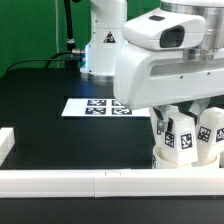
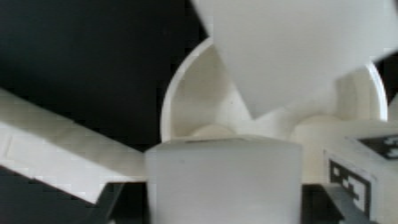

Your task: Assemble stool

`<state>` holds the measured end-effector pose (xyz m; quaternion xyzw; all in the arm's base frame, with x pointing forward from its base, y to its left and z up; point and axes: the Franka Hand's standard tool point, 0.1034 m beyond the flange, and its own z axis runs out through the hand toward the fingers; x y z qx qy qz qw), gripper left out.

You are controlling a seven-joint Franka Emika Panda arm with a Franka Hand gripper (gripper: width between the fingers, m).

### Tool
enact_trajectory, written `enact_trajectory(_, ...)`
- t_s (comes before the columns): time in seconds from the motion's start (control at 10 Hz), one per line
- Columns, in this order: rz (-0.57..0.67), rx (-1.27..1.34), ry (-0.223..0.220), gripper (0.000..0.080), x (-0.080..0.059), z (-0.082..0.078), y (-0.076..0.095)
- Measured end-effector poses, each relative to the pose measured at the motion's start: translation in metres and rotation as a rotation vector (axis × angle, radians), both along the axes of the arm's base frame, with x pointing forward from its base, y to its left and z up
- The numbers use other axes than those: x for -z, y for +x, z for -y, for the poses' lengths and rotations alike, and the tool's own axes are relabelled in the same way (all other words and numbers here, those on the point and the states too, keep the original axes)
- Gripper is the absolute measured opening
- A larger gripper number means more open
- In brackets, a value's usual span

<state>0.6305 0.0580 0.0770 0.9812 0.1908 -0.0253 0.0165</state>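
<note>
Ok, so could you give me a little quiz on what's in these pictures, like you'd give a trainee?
1. True or false: the marker board lies apart from the round white seat.
2. Where are the tagged legs? A) flat on the marker board B) standing on the seat C) scattered on the bare table
3. What colour is the table?

Key: 1 true; 2 B; 3 black.

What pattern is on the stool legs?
Each white leg carries a black-and-white square tag, clearest in the exterior view.
</note>
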Motion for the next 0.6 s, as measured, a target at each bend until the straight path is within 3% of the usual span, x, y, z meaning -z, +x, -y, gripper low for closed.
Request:
enact_trajectory(0.3, 0.023, 0.338, -0.001, 0.0337, 0.000, -0.011, 0.001)
enact_trajectory(0.6, 0.033, 0.636, 0.030, 0.0337, 0.001, -0.015, 0.002)
